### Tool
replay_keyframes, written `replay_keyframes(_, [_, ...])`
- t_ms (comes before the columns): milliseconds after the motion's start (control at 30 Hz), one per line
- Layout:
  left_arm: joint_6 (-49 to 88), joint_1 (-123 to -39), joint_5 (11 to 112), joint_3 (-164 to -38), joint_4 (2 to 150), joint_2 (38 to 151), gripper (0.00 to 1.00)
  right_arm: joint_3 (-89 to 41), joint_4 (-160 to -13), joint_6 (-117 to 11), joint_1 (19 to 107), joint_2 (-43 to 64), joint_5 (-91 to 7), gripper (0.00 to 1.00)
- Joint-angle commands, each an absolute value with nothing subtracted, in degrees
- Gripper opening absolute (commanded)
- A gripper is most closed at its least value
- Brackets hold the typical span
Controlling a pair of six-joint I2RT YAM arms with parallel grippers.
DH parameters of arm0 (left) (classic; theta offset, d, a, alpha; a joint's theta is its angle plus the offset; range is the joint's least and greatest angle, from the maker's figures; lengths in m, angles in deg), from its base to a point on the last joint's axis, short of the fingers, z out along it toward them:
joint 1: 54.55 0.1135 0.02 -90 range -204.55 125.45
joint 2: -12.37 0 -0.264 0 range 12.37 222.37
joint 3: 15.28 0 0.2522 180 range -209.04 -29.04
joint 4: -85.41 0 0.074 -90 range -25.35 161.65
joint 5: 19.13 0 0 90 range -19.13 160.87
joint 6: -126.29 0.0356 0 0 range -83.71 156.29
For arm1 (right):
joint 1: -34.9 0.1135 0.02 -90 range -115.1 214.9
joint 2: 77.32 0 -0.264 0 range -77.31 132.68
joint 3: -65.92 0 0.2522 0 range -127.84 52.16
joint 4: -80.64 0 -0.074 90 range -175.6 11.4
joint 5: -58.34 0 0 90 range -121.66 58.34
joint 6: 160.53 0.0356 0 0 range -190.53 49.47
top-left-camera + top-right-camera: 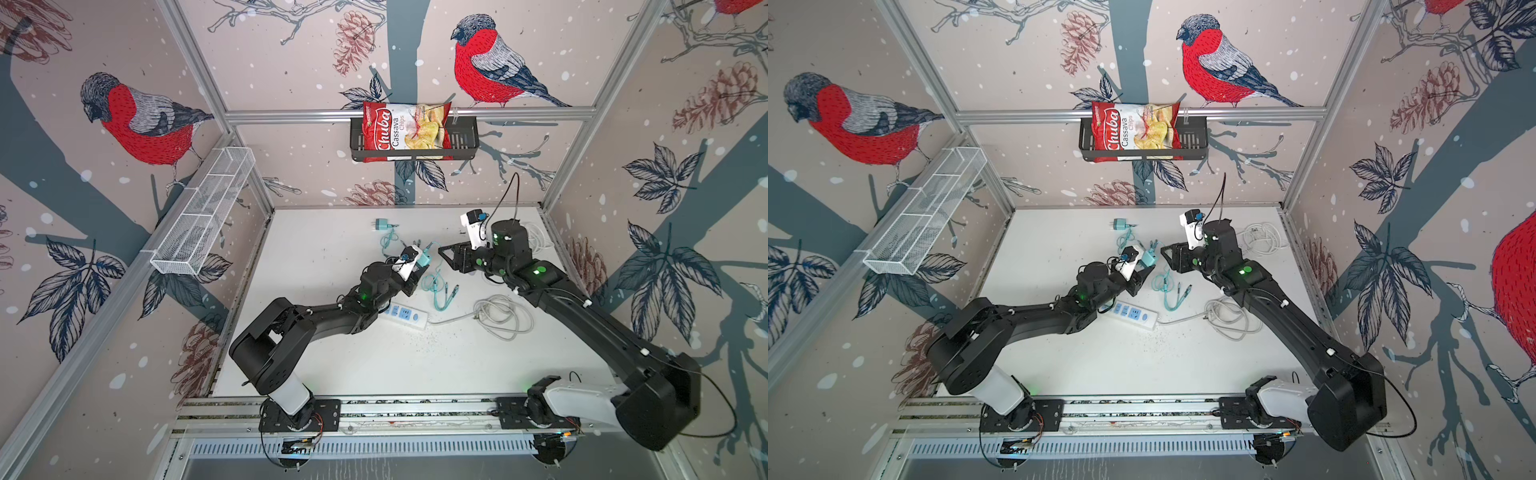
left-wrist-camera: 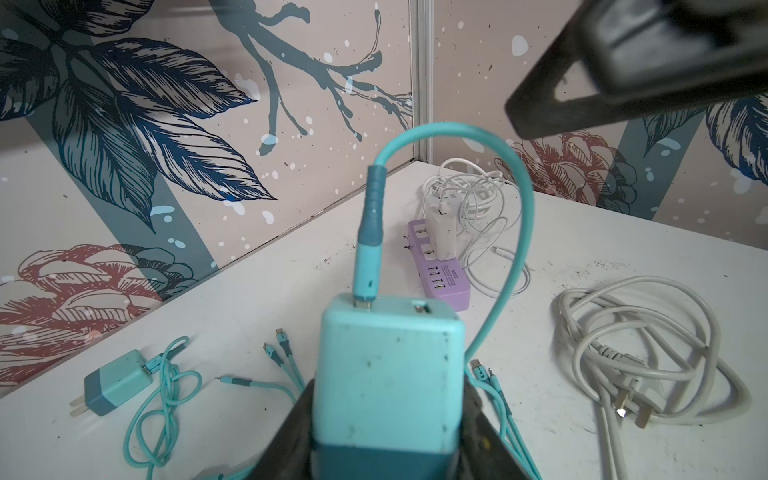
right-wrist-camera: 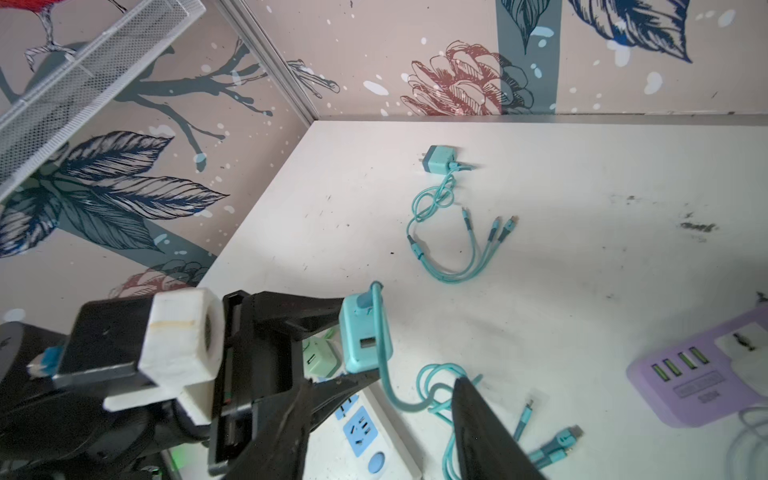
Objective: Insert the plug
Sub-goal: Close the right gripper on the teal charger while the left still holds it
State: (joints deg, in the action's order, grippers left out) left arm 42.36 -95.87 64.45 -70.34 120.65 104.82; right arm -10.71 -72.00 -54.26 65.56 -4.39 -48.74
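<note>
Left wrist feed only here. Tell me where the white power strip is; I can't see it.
Observer: The white power strip lies on the table, partly under the left arm, on the base side of the teal charger held in the left pincer.
Operator: Report what's plugged in.
Observer: The right wrist view shows a pale green adapter at its end; seating unclear.
Operator: Now the right pincer.
Observer: It stands open, empty.

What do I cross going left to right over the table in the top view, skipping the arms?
spare teal charger → held teal charger → grey coiled cord. Left out: the white power strip and the loose teal cable, whose spans overlap the chargers.
</note>
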Motion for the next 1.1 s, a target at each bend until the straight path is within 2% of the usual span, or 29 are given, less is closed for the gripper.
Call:
replay_keyframes(0, [42.7,-96.0,63.3,-69.9,124.9,104.3,0.28,-13.2,-70.4,-57.1,65.8,-1.8,-49.1,0.55])
replay_keyframes(367, [43.0,-96.2,63.1,-69.3,126.1,104.2,0.27,-17.6,-67.1,-60.3,68.5,5.9,-53.4,0.55])
replay_keyframes(1067, [44.1,-96.2,62.0,-68.9,127.4,104.6,0.25,-19.7,-64.8,-63.4,67.0,9.7,-60.9,0.50])
